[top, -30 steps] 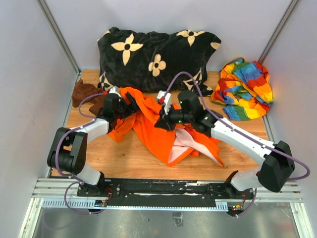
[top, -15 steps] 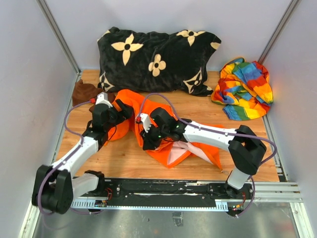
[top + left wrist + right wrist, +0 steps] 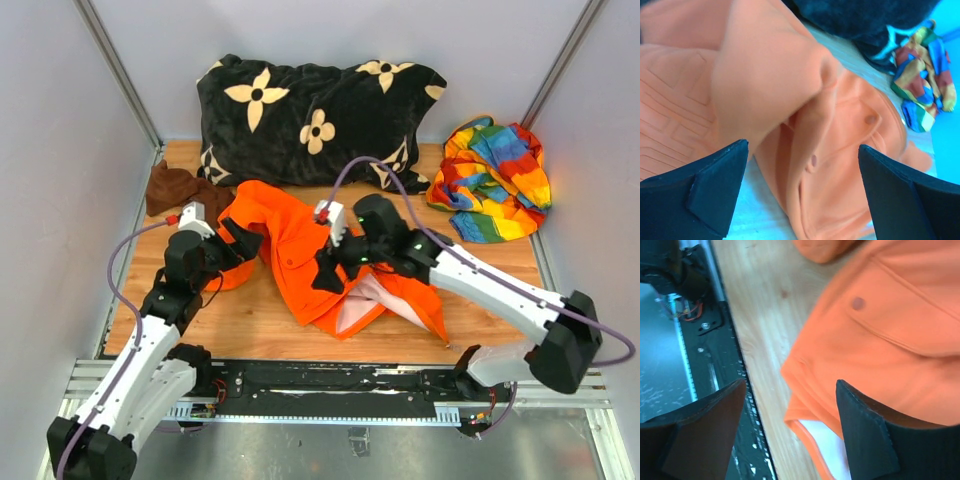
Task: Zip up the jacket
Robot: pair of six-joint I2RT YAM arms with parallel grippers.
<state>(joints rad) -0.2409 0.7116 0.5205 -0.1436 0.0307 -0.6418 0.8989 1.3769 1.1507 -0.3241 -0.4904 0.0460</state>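
Observation:
The orange jacket point(image 3: 285, 240) lies crumpled on the wooden table, with its pale pink lining point(image 3: 365, 300) showing at the near hem. My left gripper point(image 3: 237, 245) stands open at the jacket's left edge, nothing between its fingers. In the left wrist view the jacket point(image 3: 850, 125) fills the space ahead of the left gripper point(image 3: 802, 146), and a snap point(image 3: 814, 161) shows on it. My right gripper point(image 3: 328, 272) hovers open over the near hem. The right wrist view shows the right gripper point(image 3: 791, 385) above the jacket point(image 3: 900, 315) hem and lining point(image 3: 822, 440). No zipper is clearly visible.
A black pillow with cream flowers point(image 3: 320, 115) lies along the back. A rainbow-striped cloth point(image 3: 495, 180) sits at the back right and a dark brown cloth point(image 3: 172, 185) at the back left. The arms' metal rail point(image 3: 340, 385) borders the near table edge.
My right gripper has opened and let go of the jacket, then lifted back to the right. The left arm has drawn back towards the near left. The jacket now lies more spread out.

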